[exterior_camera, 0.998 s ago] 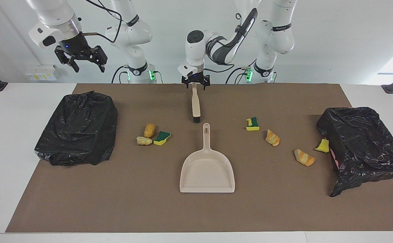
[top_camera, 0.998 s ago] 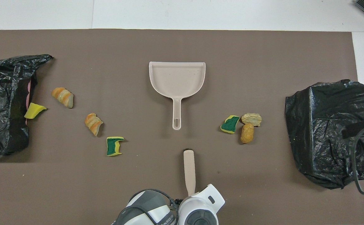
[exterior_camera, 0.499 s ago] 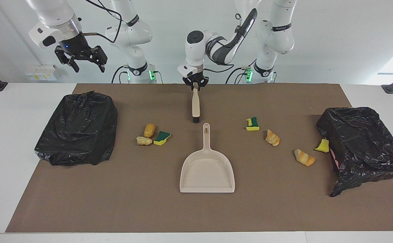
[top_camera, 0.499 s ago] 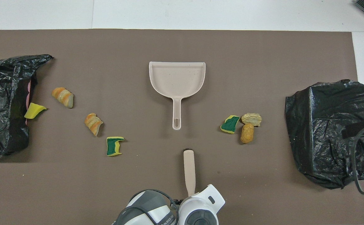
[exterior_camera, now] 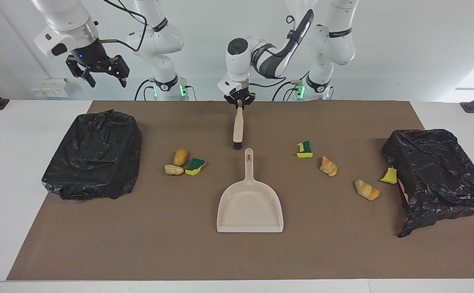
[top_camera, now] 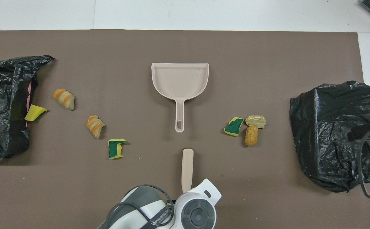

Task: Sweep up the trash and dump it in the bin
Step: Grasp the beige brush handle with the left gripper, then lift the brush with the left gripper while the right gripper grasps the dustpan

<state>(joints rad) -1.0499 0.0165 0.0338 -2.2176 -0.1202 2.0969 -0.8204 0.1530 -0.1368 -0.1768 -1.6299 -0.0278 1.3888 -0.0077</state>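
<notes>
Yellow-and-green sponge bits and tan bread-like lumps, the trash, lie on the brown mat either side of the beige dustpan [exterior_camera: 249, 202]: three scraps [exterior_camera: 184, 162] toward the right arm's end of the table [exterior_camera: 1, 162], four scraps [exterior_camera: 328, 166] toward the left arm's end. Nearer the robots than the dustpan, the brush [exterior_camera: 238, 128] hangs bristles-down, its handle pinched tight in the left hand [exterior_camera: 240, 101]. The right hand [exterior_camera: 97, 71], fingers spread and holding nothing, waits above a black-bagged bin [exterior_camera: 94, 154]. Another bagged bin [exterior_camera: 436, 171] sits at the table's left-arm end, one yellow scrap [exterior_camera: 389, 176] touching it.
</notes>
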